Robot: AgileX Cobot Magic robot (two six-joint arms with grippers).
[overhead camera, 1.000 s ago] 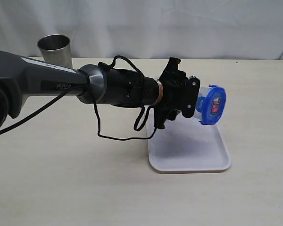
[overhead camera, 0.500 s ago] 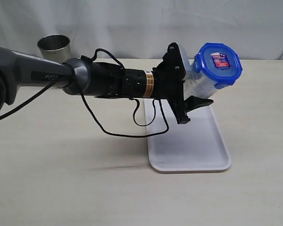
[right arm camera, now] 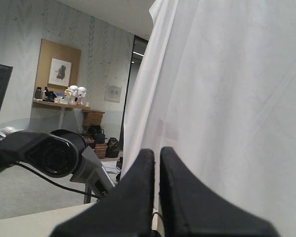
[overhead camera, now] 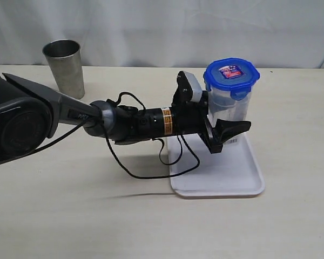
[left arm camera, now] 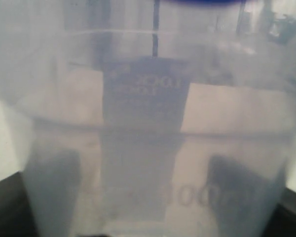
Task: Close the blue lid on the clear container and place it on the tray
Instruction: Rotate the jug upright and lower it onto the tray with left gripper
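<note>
– holding anything on the left?
– left gripper [overhead camera: 227, 116] clamps the container [overhead camera: 229, 105], upright, lid [overhead camera: 231, 72] on top; base over the tray [overhead camera: 243, 178], contact unclear; steel cup [overhead camera: 65, 65] well apart
– right?
– right gripper [right arm camera: 155, 197] pinched closed, empty, facing a curtain [right arm camera: 237, 98]

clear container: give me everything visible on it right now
The container is a tall, narrow tumbler of transparent plastic, standing upright. The blue lid, with a sticker on top, sits on its mouth. A white label shows near its base. The left gripper clamps it from the side, with one dark finger across its front. It is over the far part of the tray; whether its base touches the tray is unclear.
</note>
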